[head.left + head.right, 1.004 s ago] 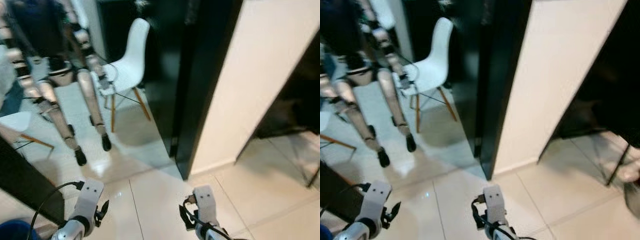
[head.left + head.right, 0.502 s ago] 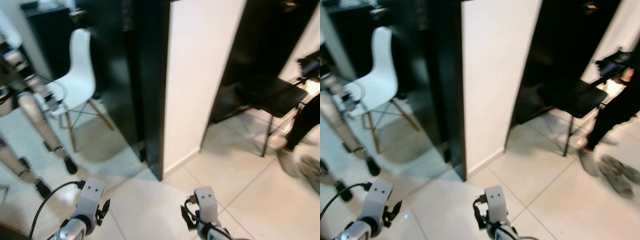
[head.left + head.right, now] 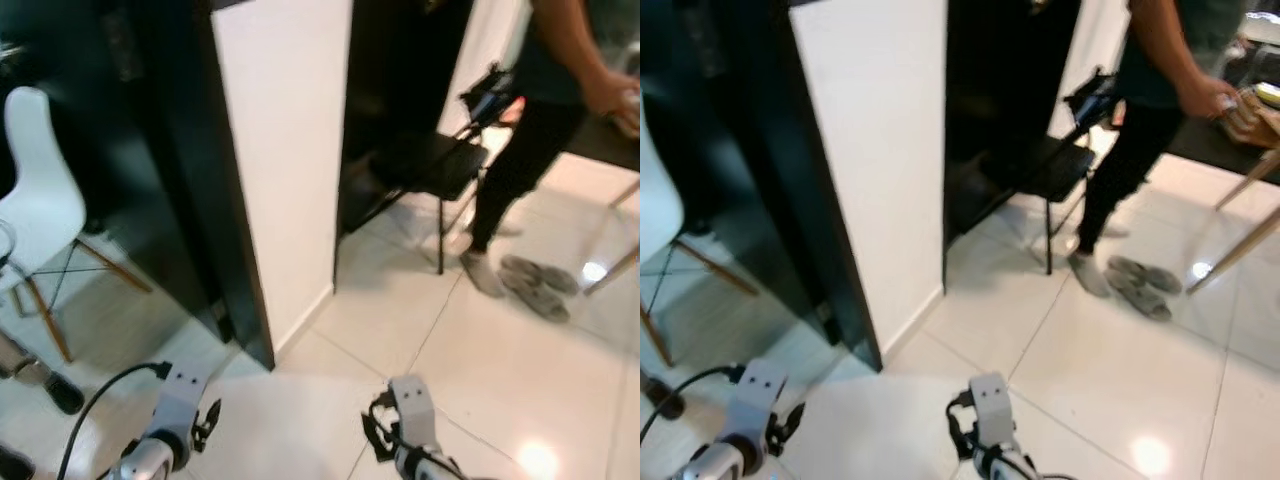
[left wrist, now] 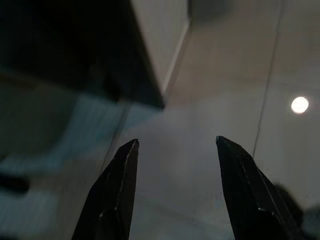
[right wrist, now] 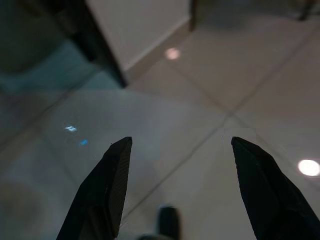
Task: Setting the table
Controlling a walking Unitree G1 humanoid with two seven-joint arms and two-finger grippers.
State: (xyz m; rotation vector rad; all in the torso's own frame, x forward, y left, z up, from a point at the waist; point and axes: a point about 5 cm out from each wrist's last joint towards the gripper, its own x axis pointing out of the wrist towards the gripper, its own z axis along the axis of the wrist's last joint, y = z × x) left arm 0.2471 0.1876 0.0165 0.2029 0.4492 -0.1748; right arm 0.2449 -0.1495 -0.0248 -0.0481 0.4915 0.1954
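Left eye view: both arms hang low at bottom of frame over pale tiled floor (image 3: 520,380), nothing held. Left gripper (image 4: 172,145) has fingers spread wide w/ bare tile between; right gripper (image 5: 177,142) likewise wide apart & empty. Task's thing, the table (image 3: 1210,150), sits at upper right of frame, a dark top on slanted wooden legs, well apart from both grippers; can't tell what's on it beyond blurred items near a person's hand (image 3: 1202,97). Person (image 3: 545,110) stands beside it, next to a black chair (image 3: 425,165), sandals (image 3: 535,285) on floor close by. White wall end (image 3: 285,170) w/ dark panel takes centre-left; white chair (image 3: 35,220) at far left. Key relation: table lies ahead & to the right, so right arm is the nearer one. Prob. still the approach stage; no tableware near either gripper yet.
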